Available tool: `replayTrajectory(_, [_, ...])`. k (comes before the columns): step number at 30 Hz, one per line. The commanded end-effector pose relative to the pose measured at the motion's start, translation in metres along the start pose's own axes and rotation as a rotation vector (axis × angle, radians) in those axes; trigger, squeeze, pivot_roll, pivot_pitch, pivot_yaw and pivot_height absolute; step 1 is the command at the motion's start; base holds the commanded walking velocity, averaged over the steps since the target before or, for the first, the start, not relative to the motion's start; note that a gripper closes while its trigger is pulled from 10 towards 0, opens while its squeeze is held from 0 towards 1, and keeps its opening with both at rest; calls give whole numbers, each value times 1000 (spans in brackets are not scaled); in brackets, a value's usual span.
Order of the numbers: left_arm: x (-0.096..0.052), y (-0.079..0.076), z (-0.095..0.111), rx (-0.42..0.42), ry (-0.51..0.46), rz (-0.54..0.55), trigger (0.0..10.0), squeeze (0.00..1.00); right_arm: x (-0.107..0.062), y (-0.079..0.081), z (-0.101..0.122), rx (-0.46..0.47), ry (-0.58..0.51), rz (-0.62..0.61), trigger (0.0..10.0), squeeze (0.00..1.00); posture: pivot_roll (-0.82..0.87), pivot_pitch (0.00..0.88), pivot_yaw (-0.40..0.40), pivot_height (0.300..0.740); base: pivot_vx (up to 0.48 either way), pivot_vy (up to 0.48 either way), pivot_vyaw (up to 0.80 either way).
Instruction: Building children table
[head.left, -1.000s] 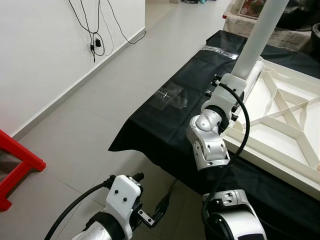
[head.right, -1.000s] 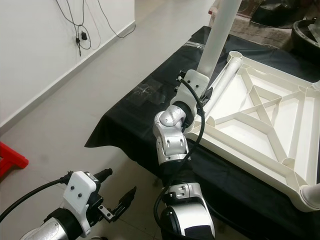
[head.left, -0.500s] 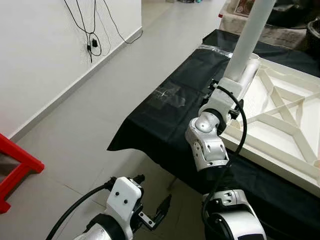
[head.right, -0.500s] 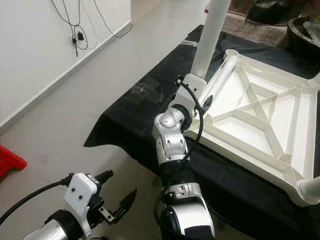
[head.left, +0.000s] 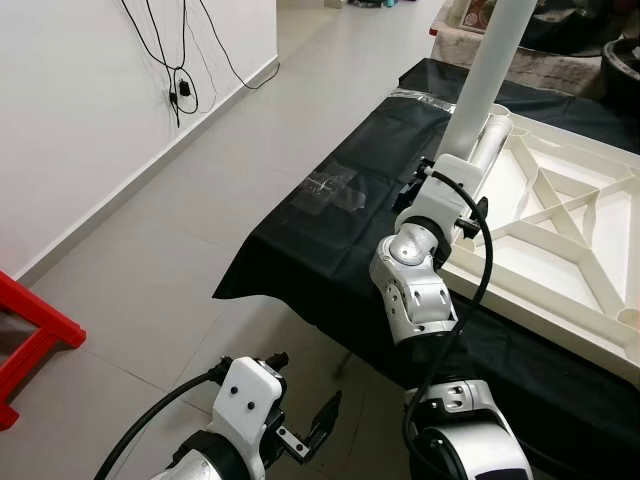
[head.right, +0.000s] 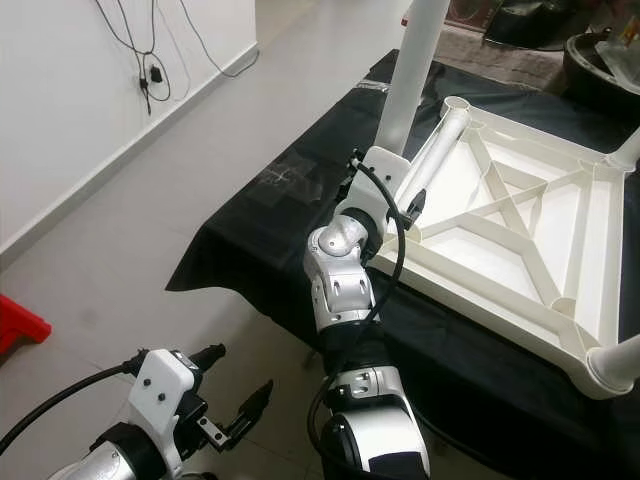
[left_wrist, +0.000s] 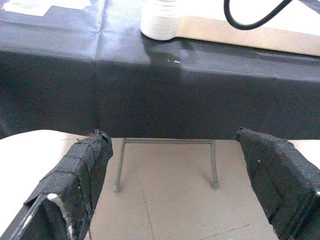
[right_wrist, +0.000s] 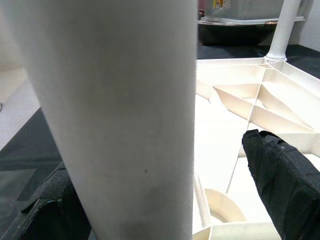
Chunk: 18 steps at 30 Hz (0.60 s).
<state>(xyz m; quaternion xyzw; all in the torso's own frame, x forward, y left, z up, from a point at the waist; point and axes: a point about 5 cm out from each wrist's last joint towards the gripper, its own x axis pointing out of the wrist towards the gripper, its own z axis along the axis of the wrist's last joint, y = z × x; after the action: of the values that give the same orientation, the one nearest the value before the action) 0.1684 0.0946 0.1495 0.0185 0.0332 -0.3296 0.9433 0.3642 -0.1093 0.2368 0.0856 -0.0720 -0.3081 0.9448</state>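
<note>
the right gripper (right_wrist: 165, 190) is open around an upright white table leg (head.left: 487, 72) (fingers either side) over the upturned tabletop (head.right: 520, 240); left gripper (left_wrist: 185, 185) fingers wide.

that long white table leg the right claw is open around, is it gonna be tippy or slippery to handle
Probably tippy: the white table leg is long and the right claw is at its lower end, so most of it stands above. It looks smooth and round, so it may twist or slip. It seems a stiff, hollow plastic tube, likely light.
</note>
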Motion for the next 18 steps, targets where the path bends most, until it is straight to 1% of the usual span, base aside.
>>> replayTrajectory(1, [-1,-2,-5,-11,19,-8,10000,0,-16,5,-15,38,69,30,10000,0,250,142,-95,740,0,0,0])
replayTrajectory(8, [-1,-1,-5,-9,19,-7,10000,0,-19,6,-14,55,76,84,10000,0,251,142,-92,740,0,0,0])
replayTrajectory(18, [0,2,-6,-2,20,-6,10000,0,-23,-2,-20,63,113,162,10000,0,250,140,-87,740,0,0,0])
